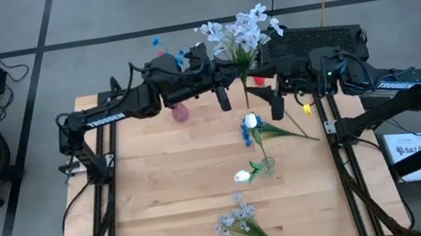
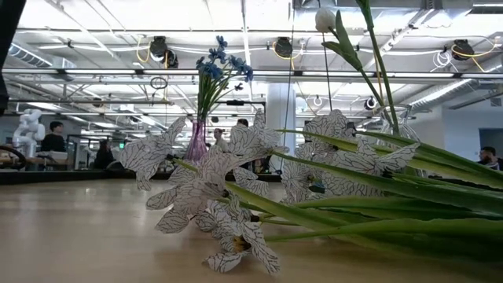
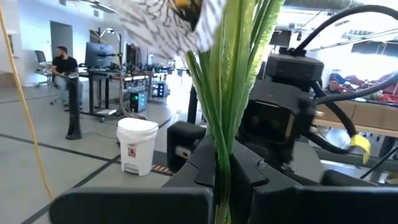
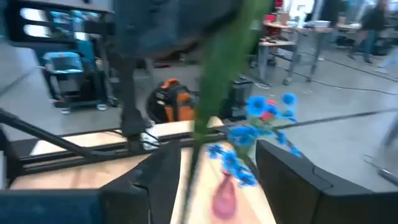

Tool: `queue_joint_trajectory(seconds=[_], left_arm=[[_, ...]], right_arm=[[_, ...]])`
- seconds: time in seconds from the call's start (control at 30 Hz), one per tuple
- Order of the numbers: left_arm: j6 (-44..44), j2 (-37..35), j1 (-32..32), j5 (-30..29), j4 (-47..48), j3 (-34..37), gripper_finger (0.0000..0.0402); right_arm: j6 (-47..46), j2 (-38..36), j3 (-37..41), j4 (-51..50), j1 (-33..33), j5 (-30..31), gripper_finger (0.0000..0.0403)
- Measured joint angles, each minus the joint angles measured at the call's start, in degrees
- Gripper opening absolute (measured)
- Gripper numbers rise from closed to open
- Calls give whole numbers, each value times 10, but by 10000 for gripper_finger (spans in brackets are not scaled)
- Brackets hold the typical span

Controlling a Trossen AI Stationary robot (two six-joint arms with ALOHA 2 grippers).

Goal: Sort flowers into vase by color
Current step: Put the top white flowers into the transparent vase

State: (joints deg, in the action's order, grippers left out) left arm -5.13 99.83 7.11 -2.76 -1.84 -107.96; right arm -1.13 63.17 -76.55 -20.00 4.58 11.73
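Left pincer (image 3: pixel 222 180) clamped on lavender-white spray (image 1: pixel 241 33)

Your two arms are dark, near-black machines built from blocky, angular housings. The left arm (image 1: pixel 120 108) has a long boxy link with small white lettering along its side, and the right arm (image 1: pixel 384 89) carries the same white marking. Black cables loop from joint to joint over both. A yellow tag (image 3: pixel 359 144) sits on one cable of the right arm. The left gripper (image 3: pixel 221 186) ends in broad matte black fingers (image 3: pixel 134 204) with flat, squared faces; the right gripper (image 4: pixel 214 177) has similar dark, wedge-shaped fingers (image 4: pixel 295 180).
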Motion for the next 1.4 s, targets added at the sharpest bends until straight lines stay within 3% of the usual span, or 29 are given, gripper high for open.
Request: queue_joint_trajectory(seconds=[0.37, 0.77, 1.23, 1.4], left_arm=[[0, 1, 0, 0, 21, 0, 15], [-1, 1, 0, 0, 40, 0, 18], [-5, 0, -1, -5, 62, 0, 113], [-4, -14, 1, -17, 94, 0, 126]], right_arm=[[5, 29, 0, 65, 9, -14, 186], [18, 30, 0, 65, 11, -14, 15], [11, 25, 0, 32, 11, -12, 6], [11, -14, 1, -3, 11, 31, 5]])
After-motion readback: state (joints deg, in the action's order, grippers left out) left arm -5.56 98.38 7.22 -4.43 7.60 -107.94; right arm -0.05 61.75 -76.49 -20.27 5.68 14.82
